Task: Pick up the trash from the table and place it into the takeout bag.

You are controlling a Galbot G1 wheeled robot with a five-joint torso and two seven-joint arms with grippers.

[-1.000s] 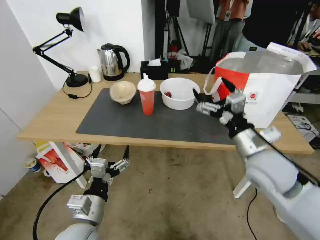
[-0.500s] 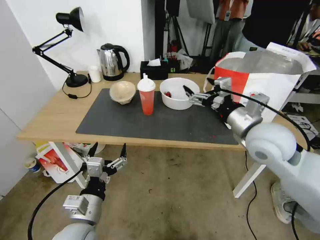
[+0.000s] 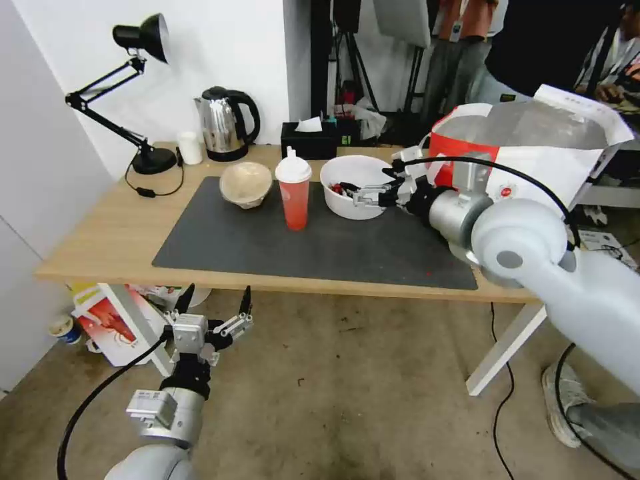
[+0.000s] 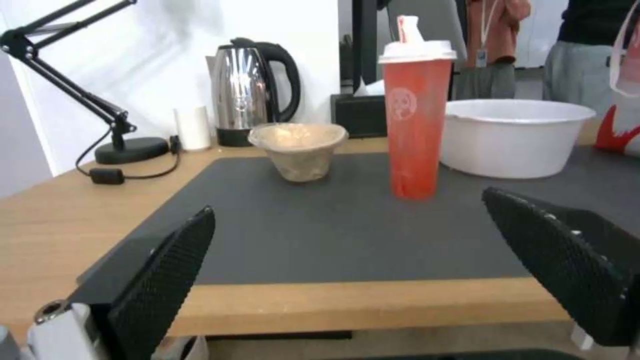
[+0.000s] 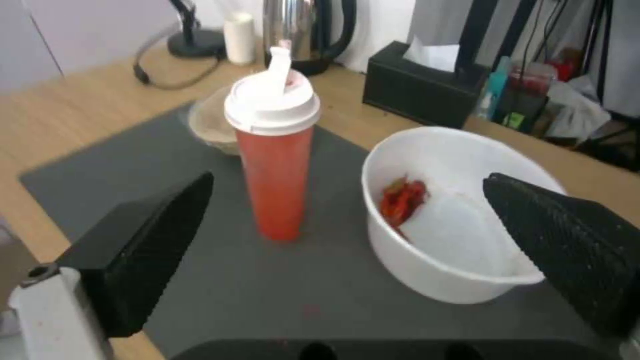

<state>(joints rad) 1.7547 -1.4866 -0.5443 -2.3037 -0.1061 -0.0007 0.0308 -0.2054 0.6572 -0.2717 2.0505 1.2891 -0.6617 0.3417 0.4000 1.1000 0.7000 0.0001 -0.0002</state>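
While open, right gripper over bowl

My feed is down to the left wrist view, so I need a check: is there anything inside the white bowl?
Observer: Yes. The right wrist view looks down into the white bowl, and red food scraps lie against its inner wall.
Operator: Where is the right gripper?
Observer: The right gripper is open at the bowl's rim on the side towards the bag, with its fingers reaching over the rim.
Operator: Is the takeout bag ready?
Observer: The takeout bag stands upright at the right end of the table, with its foil-lined mouth open upwards.
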